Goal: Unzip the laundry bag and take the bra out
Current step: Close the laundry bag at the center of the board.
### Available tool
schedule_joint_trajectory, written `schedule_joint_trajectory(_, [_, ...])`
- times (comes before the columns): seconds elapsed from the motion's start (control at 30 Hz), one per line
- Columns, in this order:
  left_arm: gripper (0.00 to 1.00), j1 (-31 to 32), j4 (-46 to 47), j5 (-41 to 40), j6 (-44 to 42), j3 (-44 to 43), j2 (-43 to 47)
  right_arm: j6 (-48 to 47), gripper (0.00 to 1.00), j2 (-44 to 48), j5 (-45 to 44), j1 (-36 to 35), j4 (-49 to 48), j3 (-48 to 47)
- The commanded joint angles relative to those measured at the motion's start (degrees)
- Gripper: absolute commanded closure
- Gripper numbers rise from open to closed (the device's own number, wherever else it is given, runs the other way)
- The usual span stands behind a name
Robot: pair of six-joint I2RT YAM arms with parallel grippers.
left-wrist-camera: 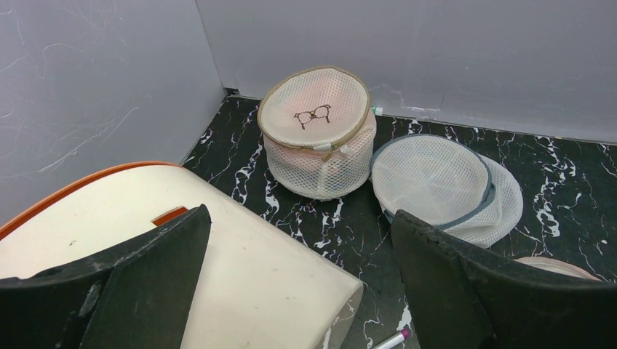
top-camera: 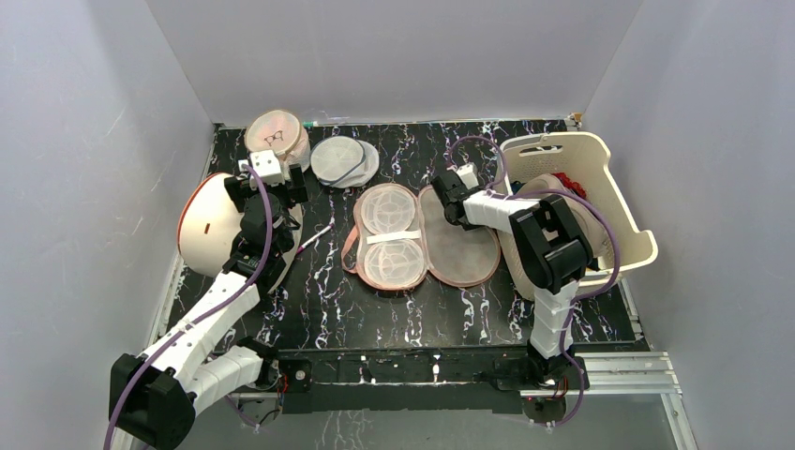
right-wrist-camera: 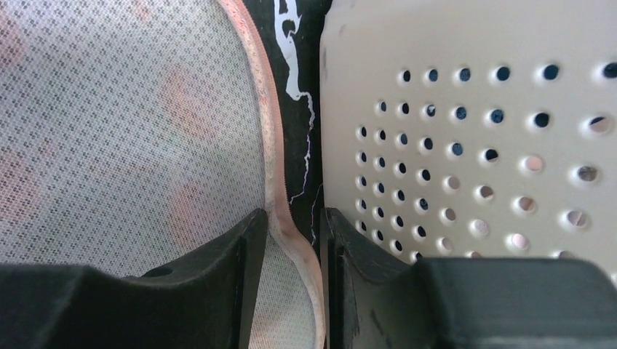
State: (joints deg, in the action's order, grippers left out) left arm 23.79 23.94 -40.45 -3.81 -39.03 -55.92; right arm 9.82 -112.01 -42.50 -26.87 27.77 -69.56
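Worktop in a black marble pattern is what we look down on. At its left edge we find a cream tub with an orange rim, lying on its side. Over the tub hangs the left gripper, its fingers spread wide with nothing between them. Beyond it, near the back wall, we see a round pink mesh pouch with a black icon, and just beside it on the right a round white mesh pouch. A thin white stick lies on the worktop in front of them. At the centre the laundry bag lies unzipped and spread flat, with white mesh showing in its left half. We cannot pick out the bra. The right gripper is partly open at the zip rim of the bag's right half, close beside the wall of a cream perforated basket that holds clothes.
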Motion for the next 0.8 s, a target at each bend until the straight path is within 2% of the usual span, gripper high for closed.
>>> schedule_joint_trajectory(0.0, [0.06, -0.24, 1.12, -0.13, 0.17, -2.32, 1.40, 2.14, 0.66, -0.11, 5.33, 1.62, -2.69, 1.78])
schedule_joint_trajectory(0.2, [0.06, -0.24, 1.12, -0.09, 0.21, -2.35, 1.38, 4.65, 0.61, 1.52, 15.01, 1.90, -3.96, 4.05])
schedule_joint_trajectory(0.5, [0.06, -0.24, 1.06, -0.13, 0.25, -2.32, 1.55, 9.49, 0.62, 3.68, 34.23, 2.36, -5.61, 5.83])
schedule_joint_trajectory(0.67, [0.05, -0.24, 1.21, -0.37, 0.21, -2.22, 1.84, 10.10, 0.64, 3.45, 37.91, 2.38, -6.49, 6.70])
schedule_joint_trajectory(0.77, [0.05, -0.24, 1.17, -0.31, 0.21, -2.28, 1.85, 9.97, 0.71, 2.90, 38.50, 2.36, -6.74, 6.88])
